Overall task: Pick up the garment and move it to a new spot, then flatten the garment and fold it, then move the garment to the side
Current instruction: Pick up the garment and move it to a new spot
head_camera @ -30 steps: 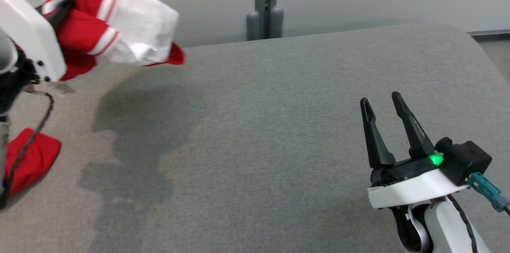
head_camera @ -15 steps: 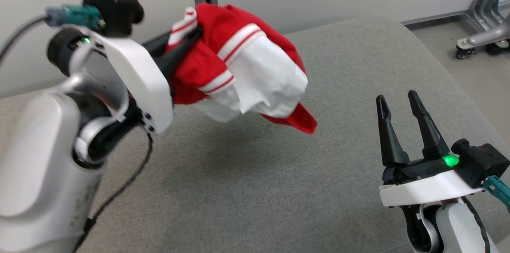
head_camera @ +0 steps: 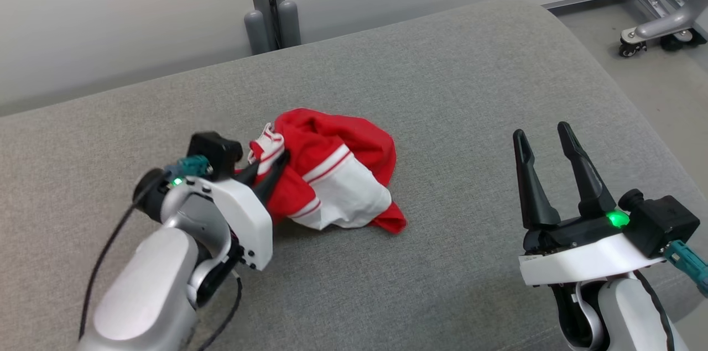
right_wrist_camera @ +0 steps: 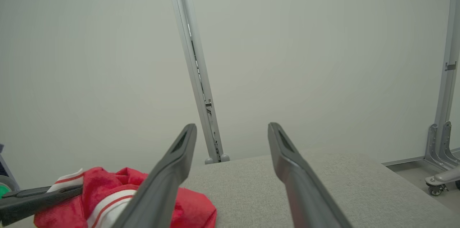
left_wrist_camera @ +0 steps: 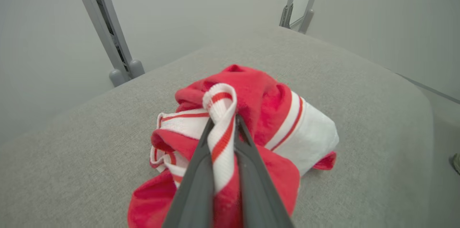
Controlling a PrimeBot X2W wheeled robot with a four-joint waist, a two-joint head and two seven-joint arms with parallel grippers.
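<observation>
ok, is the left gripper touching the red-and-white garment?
Touching. The left wrist view shows the left gripper shut on a striped ribbed band of the red-and-white garment, the band squeezed between both fingers.

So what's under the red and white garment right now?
The garment sits bunched on the gray cushion, with the left gripper clamped on its striped band. Whatever is directly beneath the heap is hidden by the cloth.

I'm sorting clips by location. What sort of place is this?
Probably a lab or test room: bare pale wall, grey metal post, wheeled stand base, and a grey fabric-covered surface where the red-and-white garment rests.
</observation>
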